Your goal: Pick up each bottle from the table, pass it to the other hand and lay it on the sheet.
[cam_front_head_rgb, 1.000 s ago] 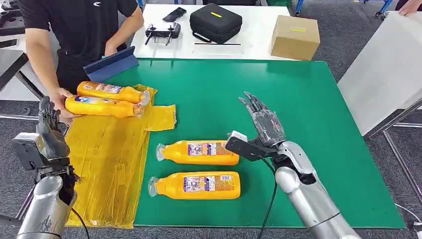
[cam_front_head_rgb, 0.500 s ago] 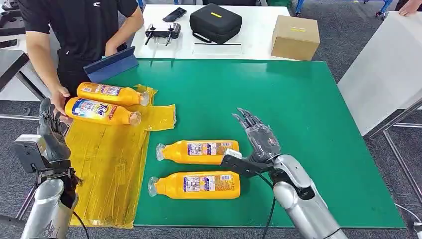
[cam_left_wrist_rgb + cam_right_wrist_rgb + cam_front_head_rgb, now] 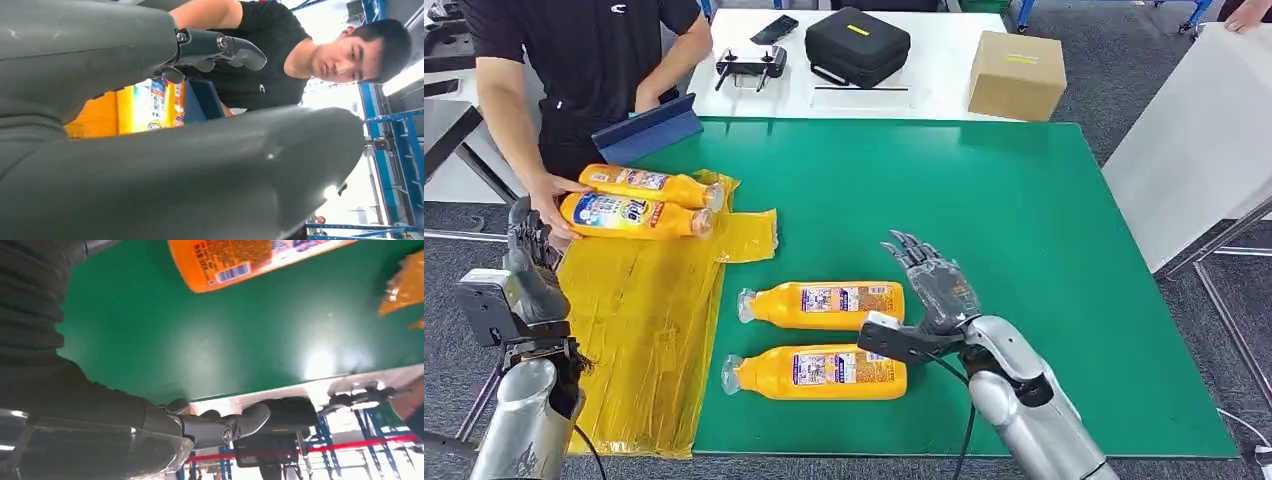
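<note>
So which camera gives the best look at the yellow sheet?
The head view: the yellow sheet lies spread along the green table's left side, with two orange bottles at its far end. The right wrist view catches a crumpled yellow corner. In the left wrist view I cannot make it out.

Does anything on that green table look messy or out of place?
The yellow sheet is wrinkled, and one crumpled flap juts out onto the green mat. The four bottles all lie on their sides, capped; nothing has spilled or looks damaged.
</note>
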